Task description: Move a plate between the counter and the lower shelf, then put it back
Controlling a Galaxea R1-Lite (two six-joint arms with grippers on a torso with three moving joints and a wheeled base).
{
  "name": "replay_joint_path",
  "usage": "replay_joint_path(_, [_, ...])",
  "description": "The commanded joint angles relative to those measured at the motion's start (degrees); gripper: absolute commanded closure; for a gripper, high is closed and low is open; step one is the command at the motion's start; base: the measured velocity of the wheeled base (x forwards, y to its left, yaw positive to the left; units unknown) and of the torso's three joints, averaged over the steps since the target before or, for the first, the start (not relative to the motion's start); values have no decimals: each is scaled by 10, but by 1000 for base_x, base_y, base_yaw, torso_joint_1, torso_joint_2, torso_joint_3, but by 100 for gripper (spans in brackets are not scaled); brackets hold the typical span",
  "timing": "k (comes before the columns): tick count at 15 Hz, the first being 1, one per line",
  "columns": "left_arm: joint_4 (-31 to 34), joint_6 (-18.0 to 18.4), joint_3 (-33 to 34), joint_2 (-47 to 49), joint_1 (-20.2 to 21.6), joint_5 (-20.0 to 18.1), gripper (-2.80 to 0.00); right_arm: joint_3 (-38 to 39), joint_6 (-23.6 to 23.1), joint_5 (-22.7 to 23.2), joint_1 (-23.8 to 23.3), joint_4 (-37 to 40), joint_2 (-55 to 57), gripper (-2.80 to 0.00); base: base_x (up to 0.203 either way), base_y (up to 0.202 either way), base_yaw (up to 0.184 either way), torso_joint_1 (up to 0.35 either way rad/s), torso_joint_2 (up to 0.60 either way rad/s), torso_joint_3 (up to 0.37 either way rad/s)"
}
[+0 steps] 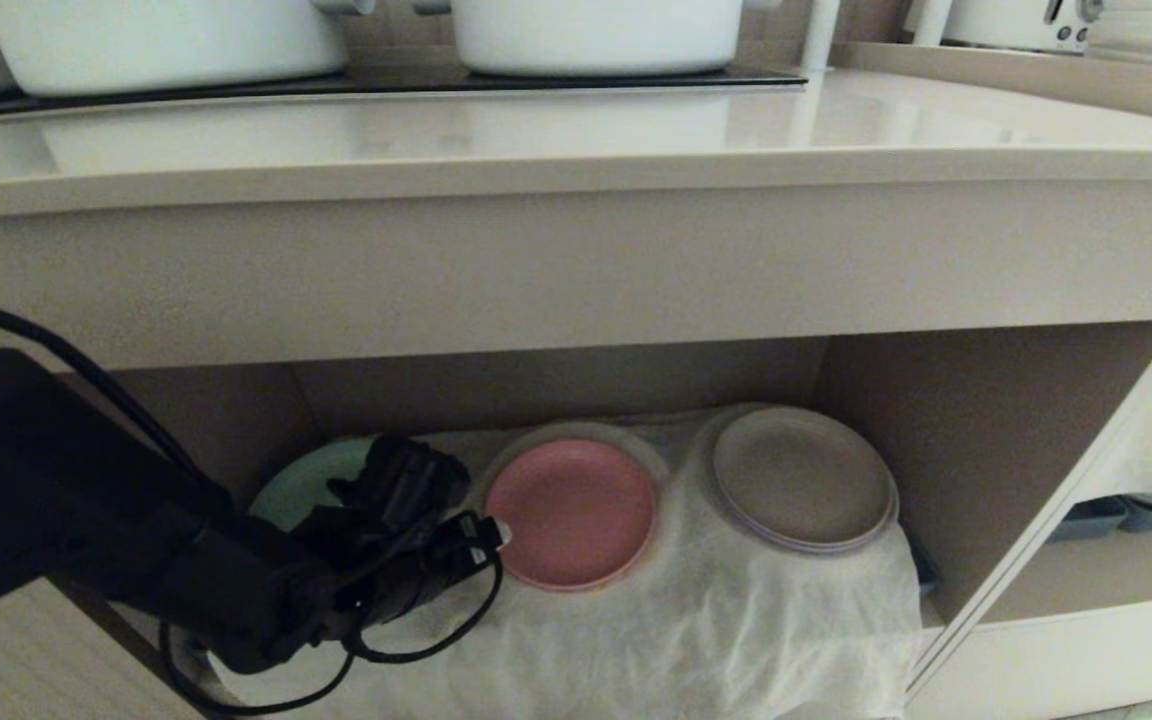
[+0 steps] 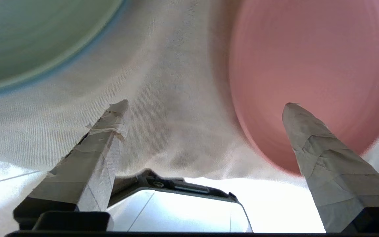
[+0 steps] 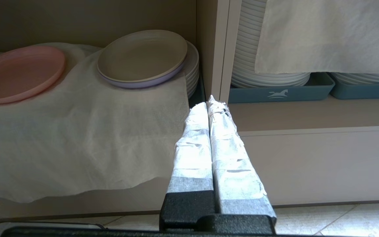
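Observation:
The pink plate (image 1: 571, 512) lies flat on the white cloth (image 1: 736, 620) lining the lower shelf (image 1: 986, 430), under the beige counter (image 1: 576, 130). My left gripper (image 1: 481, 530) reaches into the shelf at the plate's left edge. In the left wrist view this gripper (image 2: 206, 105) is open: one taped finger (image 2: 324, 158) stands over the plate's (image 2: 308, 59) rim, the other (image 2: 94, 154) over bare cloth, and nothing is gripped. My right gripper (image 3: 209, 100) is shut and empty, low in front of the cabinet partition. The plate (image 3: 18, 72) also shows in the right wrist view.
A green plate (image 1: 306, 485) lies left of the pink one, partly behind my left arm. A grey-brown plate (image 1: 801, 478) lies to its right. White pots (image 1: 156, 40) stand on the black hob (image 1: 386, 80). Stacked white plates in blue trays (image 3: 281, 93) fill the neighbouring shelf.

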Motion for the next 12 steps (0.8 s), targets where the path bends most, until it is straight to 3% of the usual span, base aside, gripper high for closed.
replay_joint_path(1, [1, -3, 9, -21, -8, 8, -280, 0, 0, 0, 0, 0, 1, 0, 0, 0, 0, 0, 0, 0])
replay_joint_path(4, [0, -3, 27, -36, -15, 16, -280, 0, 0, 0, 0, 0, 1, 0, 0, 0, 0, 0, 0, 0])
replay_joint_path(6, [-2, -3, 38, -42, -20, 25, 0, 0, 0, 0, 0, 0, 1, 0, 0, 0, 0, 0, 0, 0])
replay_joint_path(12, [2, -3, 65, -79, -24, 32, 0, 0, 0, 0, 0, 0, 1, 0, 0, 0, 0, 0, 0, 0])
